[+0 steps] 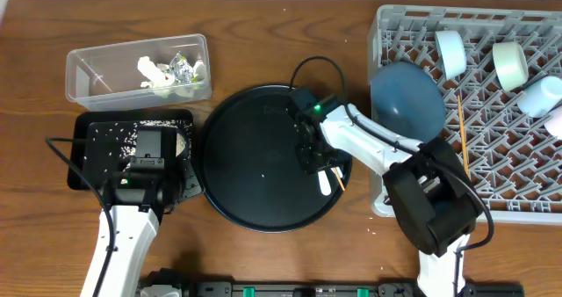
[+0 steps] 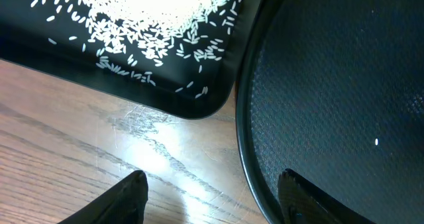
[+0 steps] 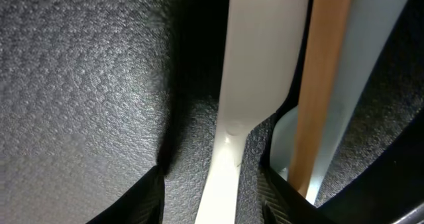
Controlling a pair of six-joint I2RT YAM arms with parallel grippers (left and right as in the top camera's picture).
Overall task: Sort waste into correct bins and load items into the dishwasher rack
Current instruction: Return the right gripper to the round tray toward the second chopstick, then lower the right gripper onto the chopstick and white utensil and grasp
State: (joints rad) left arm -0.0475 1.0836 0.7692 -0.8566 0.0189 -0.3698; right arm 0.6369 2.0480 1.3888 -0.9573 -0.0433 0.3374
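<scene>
Your right claw (image 3: 212, 194) stands partly open over the round black tray (image 1: 237, 156). It has one finger on each side of the handle of the pale spoon (image 3: 255, 65), without pressing it. A wooden chopstick (image 3: 323, 85) lies just beside the spoon. Your left claw (image 2: 212, 191) is partly open and holds nothing. It is near the rice (image 2: 146, 12) in the shallow black tray (image 2: 192, 108).

You're working on a brown wood-grain table (image 1: 263, 33). The round tray (image 1: 246, 187) is black with a fine pebbled texture. The rectangular tray (image 1: 81, 167) is black too, speckled with white rice (image 2: 152, 5). The tub (image 1: 88, 73) is clear, with white tissue (image 1: 149, 68) and a yellow-and-silver wrapper (image 1: 183, 66) inside. The rack (image 1: 527, 183) is a grey grid holding a dark blue dish (image 1: 406, 99), a pale green bowl (image 1: 509, 64) and a tan chopstick (image 1: 460, 130).
</scene>
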